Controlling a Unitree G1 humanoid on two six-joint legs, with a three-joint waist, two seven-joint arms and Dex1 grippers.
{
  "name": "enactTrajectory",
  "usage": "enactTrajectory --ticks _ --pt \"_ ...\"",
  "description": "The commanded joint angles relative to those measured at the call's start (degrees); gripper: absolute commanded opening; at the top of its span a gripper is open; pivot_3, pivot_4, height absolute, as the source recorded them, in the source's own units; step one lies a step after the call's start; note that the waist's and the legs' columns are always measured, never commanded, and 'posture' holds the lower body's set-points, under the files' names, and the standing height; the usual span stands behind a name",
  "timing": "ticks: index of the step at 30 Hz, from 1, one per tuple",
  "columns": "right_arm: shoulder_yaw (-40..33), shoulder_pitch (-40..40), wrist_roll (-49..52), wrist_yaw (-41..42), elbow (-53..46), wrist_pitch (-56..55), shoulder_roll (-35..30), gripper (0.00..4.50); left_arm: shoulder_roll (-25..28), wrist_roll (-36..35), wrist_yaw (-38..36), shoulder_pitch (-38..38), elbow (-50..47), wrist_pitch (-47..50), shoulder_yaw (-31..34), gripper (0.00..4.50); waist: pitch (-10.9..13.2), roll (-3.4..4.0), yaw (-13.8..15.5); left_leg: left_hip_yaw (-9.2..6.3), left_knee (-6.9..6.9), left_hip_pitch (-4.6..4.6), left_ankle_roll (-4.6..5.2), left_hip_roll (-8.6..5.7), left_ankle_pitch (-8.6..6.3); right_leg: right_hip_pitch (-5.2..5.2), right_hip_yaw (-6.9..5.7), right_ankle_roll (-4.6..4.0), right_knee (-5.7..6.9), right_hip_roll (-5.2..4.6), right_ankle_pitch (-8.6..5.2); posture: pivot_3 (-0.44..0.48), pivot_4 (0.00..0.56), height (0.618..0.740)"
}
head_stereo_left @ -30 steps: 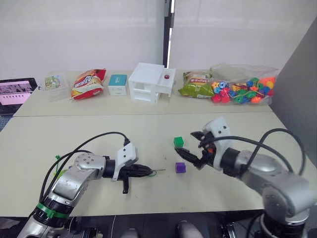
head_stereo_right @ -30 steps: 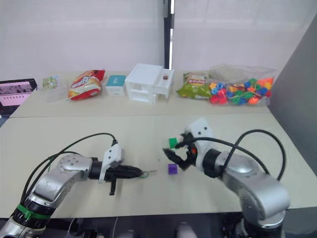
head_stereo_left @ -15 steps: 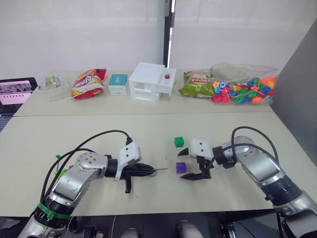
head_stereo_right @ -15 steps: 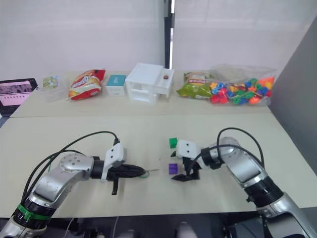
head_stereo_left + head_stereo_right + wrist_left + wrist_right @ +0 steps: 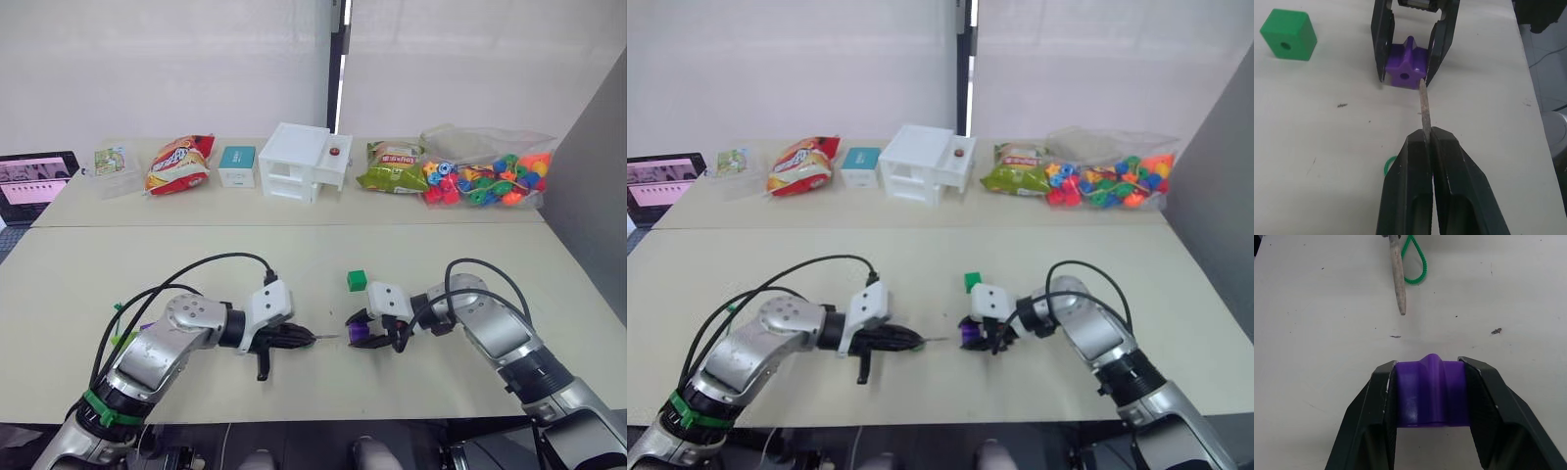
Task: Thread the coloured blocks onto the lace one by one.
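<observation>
Both hands sit low over the near table in the left eye view: the left hand is pressed together on the stiff tip of the lace, which points toward the right hand, and that hand pinches a purple block resting on the table. A green block sits just behind the purple one, apart from both hands. Along the far table I can see a red snack bag, a white box, a green snack bag and a clear bag of bright beads. The right eye view shows the same arrangement, the needle tip just short of the purple block. From the left wrist view, the two black fingers clamp the greyish needle, its point almost at the purple block's hole, with the right hand's fingers touching the block's two sides; a small green loop of lace lies on the table beside the fingers. From the right wrist view, the purple block is gripped between the fingers, and the needle tip with its green loop lies ahead, near but apart.
</observation>
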Motion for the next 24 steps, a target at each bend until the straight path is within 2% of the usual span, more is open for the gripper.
enactTrajectory --ticks 1,13,24 --pt "-1.81 0.3 0.25 -0.16 -3.18 0.84 -0.25 1.4 -0.23 0.53 0.59 -1.7 -1.16 0.68 -0.79 0.0 0.0 0.0 -0.06 -0.02 0.0 0.0 0.0 0.0 0.0 0.0 0.0 0.0 0.01 0.0 0.0 0.0 0.15 0.74" --pt "-1.51 0.25 -0.46 -0.87 -4.4 2.21 0.4 1.4 -0.17 2.62 0.54 -4.21 0.14 1.65 -4.12 0.0 0.0 0.0 -0.04 -0.02 0.01 0.01 0.0 -0.01 0.0 0.0 0.0 0.0 0.03 0.01 0.0 0.0 0.15 0.74" --pt "-1.34 0.59 -0.66 -0.94 -5.6 3.37 0.02 1.4 -1.71 3.93 3.18 -4.24 0.59 1.9 -4.15 0.0 0.0 0.0 -0.01 -0.02 0.03 0.0 0.0 -0.01 0.0 0.01 0.0 0.0 0.04 0.0 0.0 0.0 0.15 0.74"
